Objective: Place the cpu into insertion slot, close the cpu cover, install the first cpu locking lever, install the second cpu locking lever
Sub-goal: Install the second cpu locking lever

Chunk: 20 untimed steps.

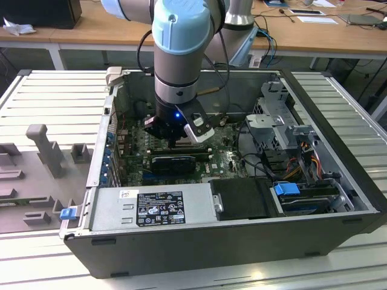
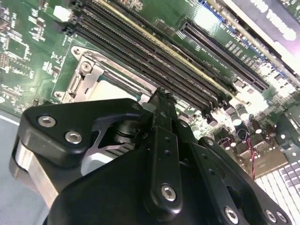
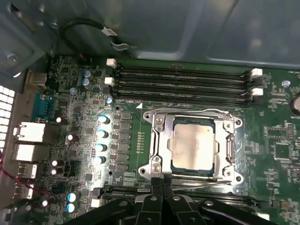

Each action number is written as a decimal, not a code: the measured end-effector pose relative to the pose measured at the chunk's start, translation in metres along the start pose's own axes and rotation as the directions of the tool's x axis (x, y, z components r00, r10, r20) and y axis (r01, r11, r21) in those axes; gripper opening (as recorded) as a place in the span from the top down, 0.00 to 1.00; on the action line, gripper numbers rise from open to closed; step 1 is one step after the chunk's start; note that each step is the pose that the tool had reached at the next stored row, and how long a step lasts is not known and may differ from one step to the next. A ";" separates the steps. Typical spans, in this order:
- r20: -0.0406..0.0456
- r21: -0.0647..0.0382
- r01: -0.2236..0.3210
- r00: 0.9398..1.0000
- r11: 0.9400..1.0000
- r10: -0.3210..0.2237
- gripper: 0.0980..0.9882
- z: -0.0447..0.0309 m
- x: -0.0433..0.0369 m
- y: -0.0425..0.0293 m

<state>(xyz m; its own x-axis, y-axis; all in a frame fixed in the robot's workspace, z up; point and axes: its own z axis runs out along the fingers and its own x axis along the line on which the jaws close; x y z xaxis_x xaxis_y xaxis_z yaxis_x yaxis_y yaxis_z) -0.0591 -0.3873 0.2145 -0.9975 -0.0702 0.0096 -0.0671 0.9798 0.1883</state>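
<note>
The cpu (image 3: 193, 145) already lies flat in the insertion slot (image 3: 174, 165), its pale silvery-beige face showing through the cut-out centre of the cpu cover (image 3: 159, 136), which is down over the chip's edges. In the first wrist view the gripper (image 3: 161, 185) sits at the six o'clock side of the socket, its jaws pressed together into a single narrow tip with no gap showing and nothing pinched between them. That tip is right at the socket's near edge, beside a thin locking lever (image 3: 201, 184) that runs along that side; whether tip and lever touch cannot be told. The memory slots (image 3: 183, 79) lie at both twelve and six o'clock of the socket, the six o'clock ones right by the tip. In the second wrist view the same closed tip (image 2: 161, 96) hangs just beside the cover's corner (image 2: 86, 65). In the exterior view the arm reaches down into the open computer case (image 1: 338, 199) on the slatted worktop (image 1: 54, 96). By my judgement the chip is light, stiff and fragile, best held only by its opposite edges. The lever looks a springy steel wire, slippery under a smooth tip, and likely best pushed near its free hooked end.
</note>
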 end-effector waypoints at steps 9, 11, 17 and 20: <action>0.005 -0.077 0.002 1.000 0.997 -0.002 0.99 0.0009 0.0088 -0.0151; 0.005 -0.079 0.002 1.000 0.997 -0.002 0.99 0.0037 0.0096 -0.0160; 0.007 -0.102 0.003 1.000 0.995 -0.002 0.99 0.0100 0.0150 -0.0168; 0.009 -0.124 0.003 1.000 0.992 -0.002 0.99 0.0124 0.0150 -0.0173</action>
<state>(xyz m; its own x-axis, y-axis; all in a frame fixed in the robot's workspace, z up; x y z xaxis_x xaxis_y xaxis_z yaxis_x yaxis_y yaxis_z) -0.0732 -0.4030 0.1992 -0.9975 -0.0707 0.0008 -0.0670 0.9489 0.3084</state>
